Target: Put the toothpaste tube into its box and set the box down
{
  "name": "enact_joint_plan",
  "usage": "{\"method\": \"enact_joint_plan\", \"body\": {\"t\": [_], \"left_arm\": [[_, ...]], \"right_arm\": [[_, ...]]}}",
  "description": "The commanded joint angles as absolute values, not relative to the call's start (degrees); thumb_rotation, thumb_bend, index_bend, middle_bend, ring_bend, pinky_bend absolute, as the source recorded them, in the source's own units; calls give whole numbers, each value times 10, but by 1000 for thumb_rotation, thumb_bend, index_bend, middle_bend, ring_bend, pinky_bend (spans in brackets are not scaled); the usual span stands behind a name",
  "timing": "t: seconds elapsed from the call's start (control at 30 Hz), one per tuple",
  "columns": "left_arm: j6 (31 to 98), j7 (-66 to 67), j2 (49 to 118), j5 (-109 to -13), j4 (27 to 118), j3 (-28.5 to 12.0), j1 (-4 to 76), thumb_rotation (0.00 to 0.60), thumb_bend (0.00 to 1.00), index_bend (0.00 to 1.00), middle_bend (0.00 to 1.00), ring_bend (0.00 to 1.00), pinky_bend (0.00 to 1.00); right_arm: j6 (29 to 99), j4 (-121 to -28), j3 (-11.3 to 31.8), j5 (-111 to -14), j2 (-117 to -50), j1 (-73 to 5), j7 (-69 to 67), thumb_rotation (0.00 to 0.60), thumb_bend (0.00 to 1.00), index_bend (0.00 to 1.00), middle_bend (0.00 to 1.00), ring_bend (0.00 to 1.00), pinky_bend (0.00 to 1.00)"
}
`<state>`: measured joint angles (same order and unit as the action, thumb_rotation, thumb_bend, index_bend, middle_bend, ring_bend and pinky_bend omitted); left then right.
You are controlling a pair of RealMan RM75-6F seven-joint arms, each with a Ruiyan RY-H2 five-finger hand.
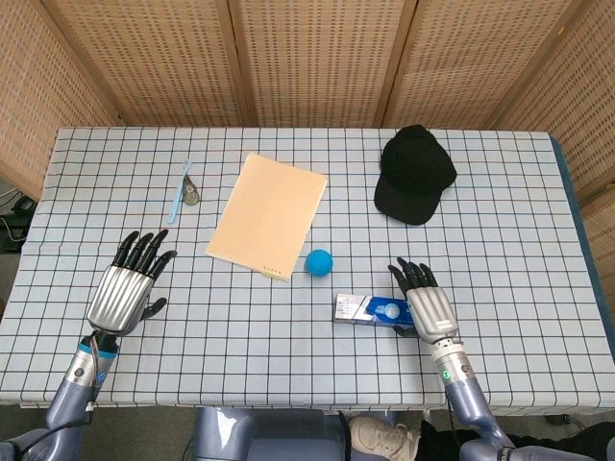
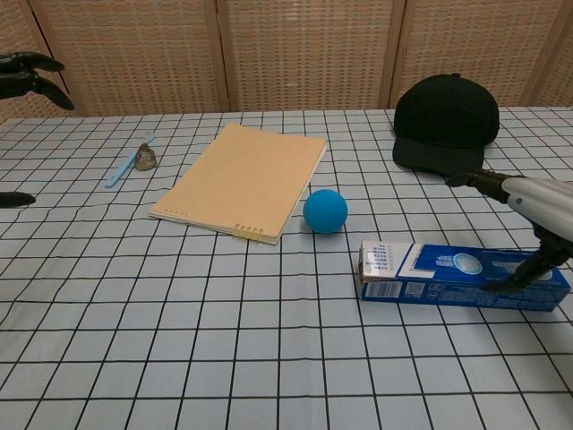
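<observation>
The blue and white toothpaste box [image 1: 368, 309] lies flat on the checked tablecloth, just below the blue ball; in the chest view the box [image 2: 448, 273] shows its white end flap towards the left. No tube shows outside it. My right hand [image 1: 424, 303] is over the box's right end with its fingers stretched out and apart. In the chest view the right hand [image 2: 535, 199] hovers above the box, and only its thumb reaches down to the box's top edge. At the left, my left hand [image 1: 126, 291] is spread flat and holds nothing; the chest view shows only its fingertips [image 2: 27, 70].
A tan notebook [image 1: 267, 216] lies at centre left, with a blue ball [image 1: 319, 261] by its lower corner. A black cap [image 1: 413, 175] sits at the back right. A light blue stick [image 1: 177, 195] and a small grey object [image 1: 192, 192] lie at the back left.
</observation>
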<state>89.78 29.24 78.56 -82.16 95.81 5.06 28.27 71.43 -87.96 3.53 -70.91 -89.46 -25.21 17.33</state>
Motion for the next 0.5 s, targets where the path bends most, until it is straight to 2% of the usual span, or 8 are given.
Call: {"method": "enact_joint_plan", "body": {"t": [0.03, 0.27, 0.5], "left_arm": [[902, 291, 773, -825, 983, 63, 259, 600, 63, 214, 47, 89, 46], [916, 276, 765, -837, 1001, 101, 196, 600, 56, 161, 5, 44, 5], [935, 245, 776, -862, 967, 117, 145, 600, 48, 143, 0, 10, 0]], "right_arm": [[744, -897, 16, -744, -868, -233, 189, 600, 142, 72, 0, 0, 0], [833, -879, -37, -838, -818, -180, 209, 600, 142, 72, 0, 0, 0], [888, -832, -58, -884, -795, -133, 154, 600, 141, 72, 0, 0, 0]]}}
